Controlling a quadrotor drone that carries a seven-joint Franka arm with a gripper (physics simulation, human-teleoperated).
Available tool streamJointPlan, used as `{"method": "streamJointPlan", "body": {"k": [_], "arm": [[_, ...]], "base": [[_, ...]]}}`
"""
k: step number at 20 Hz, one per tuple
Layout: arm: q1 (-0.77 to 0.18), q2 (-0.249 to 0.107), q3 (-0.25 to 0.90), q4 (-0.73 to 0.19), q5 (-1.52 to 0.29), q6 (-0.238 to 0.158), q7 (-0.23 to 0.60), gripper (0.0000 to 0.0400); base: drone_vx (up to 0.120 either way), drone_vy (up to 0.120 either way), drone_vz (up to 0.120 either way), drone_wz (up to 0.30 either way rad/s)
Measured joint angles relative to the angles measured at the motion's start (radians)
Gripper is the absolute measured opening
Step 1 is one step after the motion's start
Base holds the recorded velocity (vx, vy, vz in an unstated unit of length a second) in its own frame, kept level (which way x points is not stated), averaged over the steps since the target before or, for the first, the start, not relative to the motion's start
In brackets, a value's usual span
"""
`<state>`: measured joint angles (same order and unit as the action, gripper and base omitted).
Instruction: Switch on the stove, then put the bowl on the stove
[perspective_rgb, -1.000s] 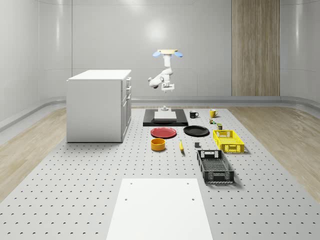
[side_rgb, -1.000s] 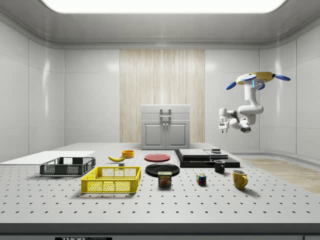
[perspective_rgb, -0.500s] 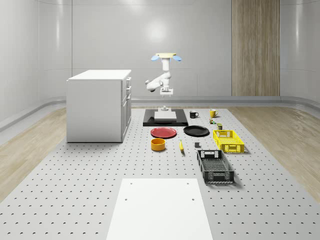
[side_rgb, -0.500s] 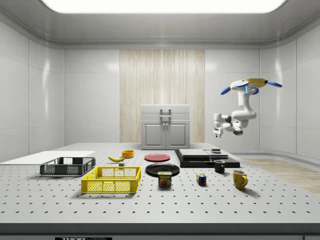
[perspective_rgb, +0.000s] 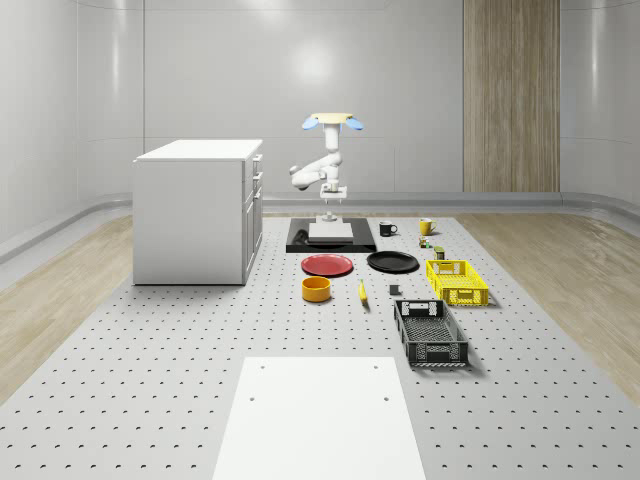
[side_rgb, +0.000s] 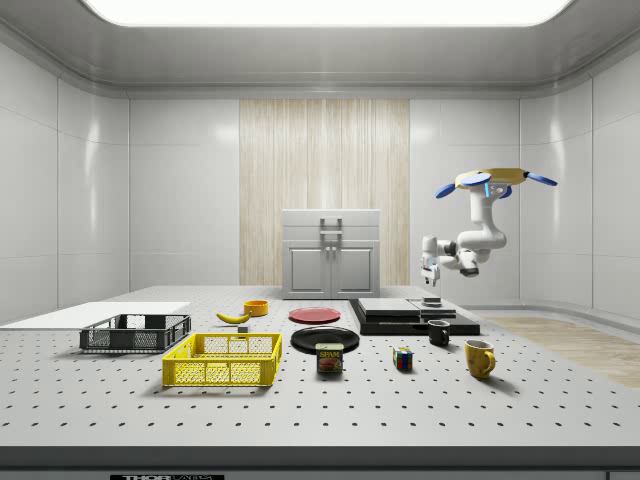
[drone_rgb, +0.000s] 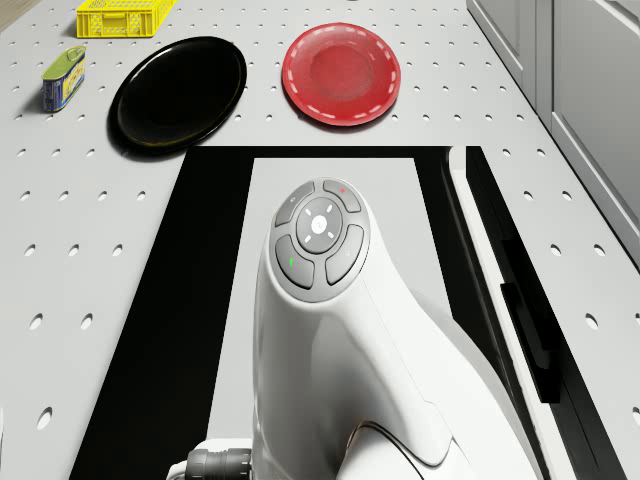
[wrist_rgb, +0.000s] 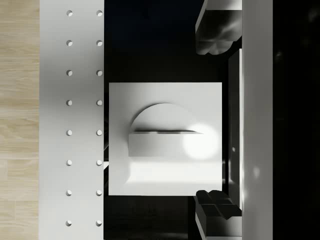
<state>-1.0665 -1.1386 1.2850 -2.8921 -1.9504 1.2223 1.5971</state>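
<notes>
Above the far end of the stove (perspective_rgb: 300, 243) the drone (perspective_rgb: 332, 120) hovers, its arm (drone_rgb: 340, 330) folded so that the tool (side_rgb: 431, 283) points straight down at the stove's white switch (wrist_rgb: 165, 135). We read this as the approach to the first step. The tool hangs just over the switch without touching it, which the side view shows as a small gap. In the wrist view the fingers (wrist_rgb: 216, 35) stand apart, one at each side of the switch plate, so the tool is open and holds nothing. The raised rocker lies between and below them, placed for a downward push. The orange bowl (perspective_rgb: 317, 289) waits on the counter (perspective_rgb: 150, 350) on the near side of the stove, well apart from the tool and just beyond a red plate (perspective_rgb: 328, 265). It has not yet been handled. Around it lie a black plate (perspective_rgb: 392, 262), a banana (perspective_rgb: 362, 292), a yellow crate (perspective_rgb: 457, 281) and a black crate (perspective_rgb: 430, 332). A black mug (perspective_rgb: 387, 229) and a yellow mug (perspective_rgb: 426, 226) stand beside the stove, and a white cabinet (perspective_rgb: 200, 210) rises at the whole-scene view's left. Nothing lies between tool and switch. For the later carry, we judge that the red plate sits on the direct line from bowl to stove and would be cleared by lifting over it.
</notes>
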Motion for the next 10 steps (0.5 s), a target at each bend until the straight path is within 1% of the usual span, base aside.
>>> {"method": "streamJointPlan", "body": {"k": [3, 5, 7, 8, 10], "arm": [[-0.006, -0.015, 0.005, 0.001, 0.008, 0.013, 0.006, 0.0400], [-0.010, -0.025, 0.009, 0.002, 0.013, 0.022, 0.009, 0.0400], [-0.013, -0.035, 0.012, 0.003, 0.018, 0.031, 0.012, 0.0400], [-0.015, -0.040, 0.013, 0.003, 0.021, 0.036, 0.014, 0.0400], [-0.015, -0.053, 0.004, 0.005, 0.015, 0.051, 0.014, 0.0400]], "base": [[0.000, 0.000, -0.120, 0.000], [0.000, -0.120, -0.120, 0.000], [0.000, 0.000, -0.120, 0.000], [0.000, 0.000, -0.040, 0.000], [0.000, 0.000, 0.000, 0.000]]}}
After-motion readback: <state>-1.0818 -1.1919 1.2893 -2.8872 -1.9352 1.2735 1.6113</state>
